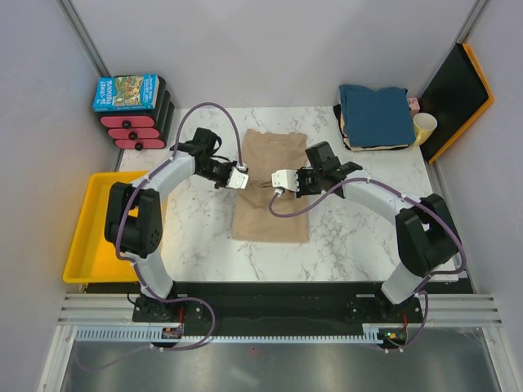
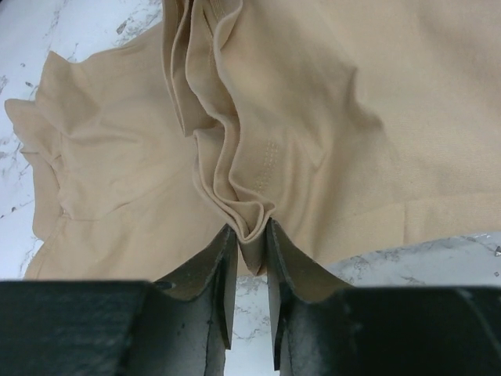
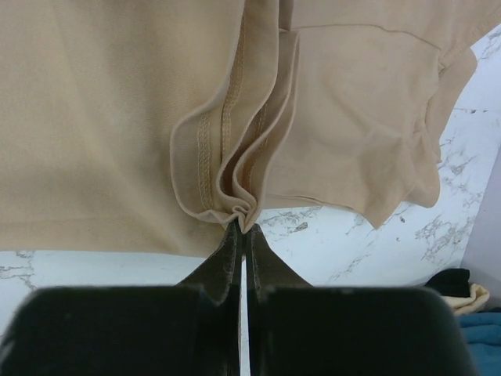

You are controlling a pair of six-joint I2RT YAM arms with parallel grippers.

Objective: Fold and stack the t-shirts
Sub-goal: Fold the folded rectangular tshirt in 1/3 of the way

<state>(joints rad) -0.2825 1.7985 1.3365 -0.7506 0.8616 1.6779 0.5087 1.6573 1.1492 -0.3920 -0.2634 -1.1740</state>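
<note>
Tan t-shirt lies mid-table, long axis running near to far. My left jaws are clamped on its bunched left edge and my right jaws on a right-side fold, likely to lift and fold it. Teal t-shirt sits folded far right. I cannot count the pinched layers, and no label shows.

Tan t-shirt: centre of frame on desk, folded lengthwise into a narrow strip running top to bottom, top end narrower & rumpled. Plain beige cloth. At approx. mid-length both side edges are bunched into layered pleats; left edge nipped in left end effector, right edge, w/ double-stitched seam showing, in right end effector. Teal-blue t-shirt: folded square, upper right of frame, top of a stack. Cream layer & dark layer peek out beside it.
</note>
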